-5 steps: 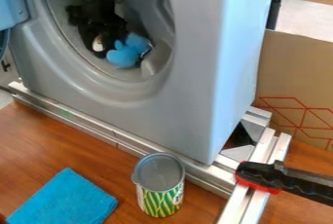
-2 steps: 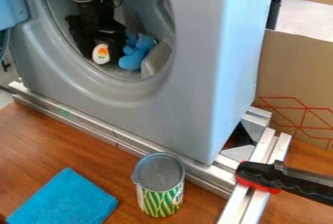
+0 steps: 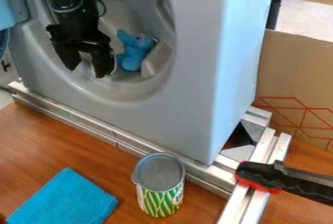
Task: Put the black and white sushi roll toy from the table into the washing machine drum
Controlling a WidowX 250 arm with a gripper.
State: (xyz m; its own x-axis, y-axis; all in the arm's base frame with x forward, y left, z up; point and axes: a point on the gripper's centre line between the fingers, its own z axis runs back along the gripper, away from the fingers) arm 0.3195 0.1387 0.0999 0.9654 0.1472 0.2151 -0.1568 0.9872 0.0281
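Door (image 3: 11, 1), blue, at the left edge of the washer (image 3: 195, 77). Cloth (image 3: 62, 201), blue, folded flat on the table (image 3: 32, 133), toward its left edge and in front of the rail (image 3: 88, 123); this rail, metal, runs along the washer's lower front edge. Gripper (image 3: 86, 68), black, pointing down at the left part of the washer's round opening; jaws wide, with a gap between them and nothing held. Toy (image 3: 133, 55), blue, inside the opening near its lower right rim, just beside the gripper's right-hand jaw; whether they touch, cannot tell. Can (image 3: 159, 194), green, yellow and white with a grey top, upright on the table near the washer's front right corner. Clamp (image 3: 267, 177), black and red, on the metal bars (image 3: 250, 198) right of that corner. Cardboard (image 3: 299, 79), brown with red lines, upright behind the bars
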